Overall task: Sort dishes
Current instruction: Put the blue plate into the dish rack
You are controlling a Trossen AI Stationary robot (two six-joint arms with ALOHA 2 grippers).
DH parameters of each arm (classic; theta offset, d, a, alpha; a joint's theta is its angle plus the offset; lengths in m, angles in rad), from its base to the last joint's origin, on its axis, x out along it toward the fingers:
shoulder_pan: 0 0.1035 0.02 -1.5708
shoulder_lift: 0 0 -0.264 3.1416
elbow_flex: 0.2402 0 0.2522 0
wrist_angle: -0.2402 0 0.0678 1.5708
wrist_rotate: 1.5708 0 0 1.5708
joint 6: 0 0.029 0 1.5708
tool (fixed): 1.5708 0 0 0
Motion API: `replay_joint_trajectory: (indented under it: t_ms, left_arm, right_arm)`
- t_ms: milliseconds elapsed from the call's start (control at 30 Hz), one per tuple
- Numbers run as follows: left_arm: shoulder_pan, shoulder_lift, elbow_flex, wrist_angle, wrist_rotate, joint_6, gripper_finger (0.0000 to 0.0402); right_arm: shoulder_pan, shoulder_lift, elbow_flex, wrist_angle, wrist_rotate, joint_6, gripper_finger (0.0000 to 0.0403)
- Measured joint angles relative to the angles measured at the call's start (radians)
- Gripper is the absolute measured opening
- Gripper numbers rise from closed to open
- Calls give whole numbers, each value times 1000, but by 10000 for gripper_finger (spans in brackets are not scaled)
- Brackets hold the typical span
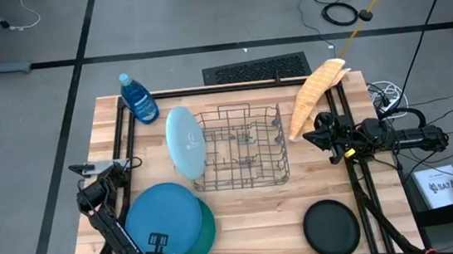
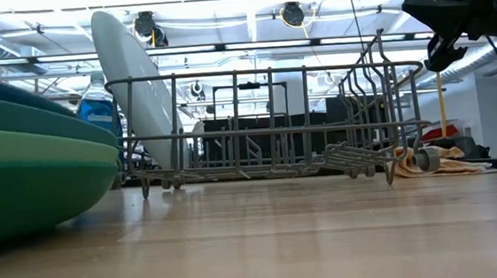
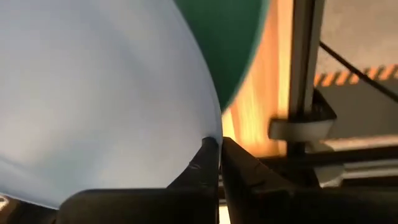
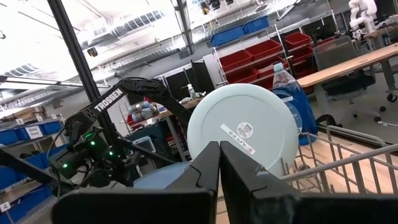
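Grip: left claw (image 3: 219, 146) clenched at blue plate (image 1: 162, 219) rim, lower left; lift slow.
Right claw (image 1: 315, 134): clenched, idle.

The worktop (image 1: 252, 216) is pale planked wood with a soft sheen. The rack (image 1: 241, 146) is thin grey metal wire. The plates (image 1: 163, 222) look smooth, probably plastic; the black plate (image 1: 331, 227) seems matt.

green plate (image 1: 209, 229) mostly hidden under blue plate (image 1: 162, 220), left arm cut off
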Motion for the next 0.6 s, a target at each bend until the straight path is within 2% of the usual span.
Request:
replay_joint_trajectory:
  t_ms: [333, 600]
  left_arm:
    - [6, 0, 4, 39, -182, -27, 8]
    - [21, 0, 4, 44, -199, -80, 72]
  right_arm:
    - [0, 0, 0, 0, 2, 19, 9]
    - [0, 0, 0, 0, 1, 21, 9]
